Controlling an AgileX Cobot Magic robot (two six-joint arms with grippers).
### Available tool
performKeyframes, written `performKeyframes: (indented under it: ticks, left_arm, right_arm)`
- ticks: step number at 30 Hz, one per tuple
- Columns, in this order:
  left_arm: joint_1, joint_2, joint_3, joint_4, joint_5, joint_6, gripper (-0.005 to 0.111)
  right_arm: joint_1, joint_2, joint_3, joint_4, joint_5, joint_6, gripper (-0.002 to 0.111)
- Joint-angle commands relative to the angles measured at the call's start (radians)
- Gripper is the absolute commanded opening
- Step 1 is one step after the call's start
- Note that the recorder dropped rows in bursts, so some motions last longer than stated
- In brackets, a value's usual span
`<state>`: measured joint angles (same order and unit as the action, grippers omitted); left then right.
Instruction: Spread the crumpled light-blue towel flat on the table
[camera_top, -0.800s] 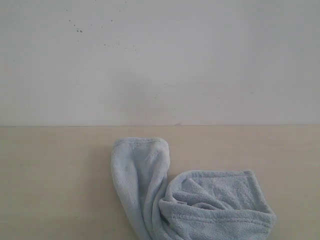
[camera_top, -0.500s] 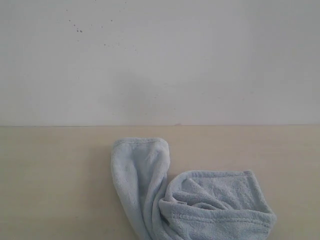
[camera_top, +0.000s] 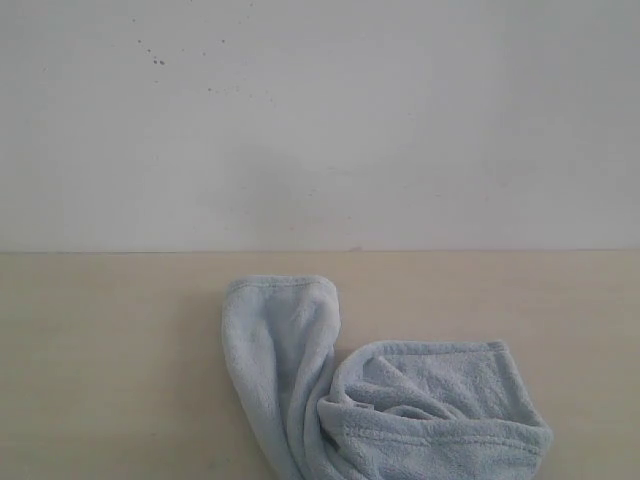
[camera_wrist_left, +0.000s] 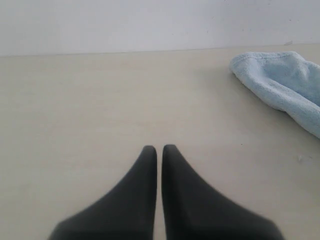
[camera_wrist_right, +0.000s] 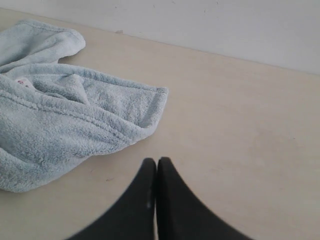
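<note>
The light-blue towel (camera_top: 380, 400) lies crumpled on the beige table (camera_top: 110, 350), one folded lobe reaching toward the wall and a bunched mass running off the near edge of the exterior view. In the left wrist view my left gripper (camera_wrist_left: 159, 150) is shut over bare table, with a towel (camera_wrist_left: 280, 82) end well off to one side. Over bare table too, my right gripper (camera_wrist_right: 156, 162) is shut, a short way from the towel's (camera_wrist_right: 65, 115) hemmed edge; a small white label (camera_wrist_right: 21, 81) shows in the folds. Neither gripper appears in the exterior view.
A plain white wall (camera_top: 320, 120) with a few dark specks rises behind the table's far edge. Bare table surface lies to the left and right of the towel.
</note>
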<state>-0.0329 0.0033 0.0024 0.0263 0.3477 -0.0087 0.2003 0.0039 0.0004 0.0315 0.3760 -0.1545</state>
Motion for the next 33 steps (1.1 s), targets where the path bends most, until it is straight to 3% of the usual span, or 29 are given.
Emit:
performKeyframes:
  ticks: [1,19,22,24,26,33]
  left_arm:
    - [0.003,-0.003,-0.002,-0.001,-0.008,0.002,0.004]
    - [0.003,-0.003,-0.002,-0.001,-0.008,0.002,0.004]
    - [0.003,-0.003,-0.002,-0.001,-0.008,0.002,0.004]
    - [0.003,-0.003,-0.002,-0.001,-0.008,0.002,0.004]
    - [0.003,-0.003,-0.002,-0.001,-0.008,0.002,0.004]
    - [0.003,-0.003,-0.002,0.021,-0.015,0.032,0.004]
  right_arm:
    - [-0.004,-0.004,0.000,0.000,-0.005,-0.001,0.000]
    - [-0.004,-0.004,0.000,-0.009,-0.051,-0.032,0.000]
    - [-0.004,-0.004,0.000,0.039,-0.217,0.022,0.000]
    - [-0.004,-0.004,0.000,0.261,-0.433,0.216,0.000]
    - [-0.004,-0.004,0.000,0.357,-0.563,0.309,0.000]
    - [-0.004,-0.004,0.000,0.382,-0.940,0.501,0.000]
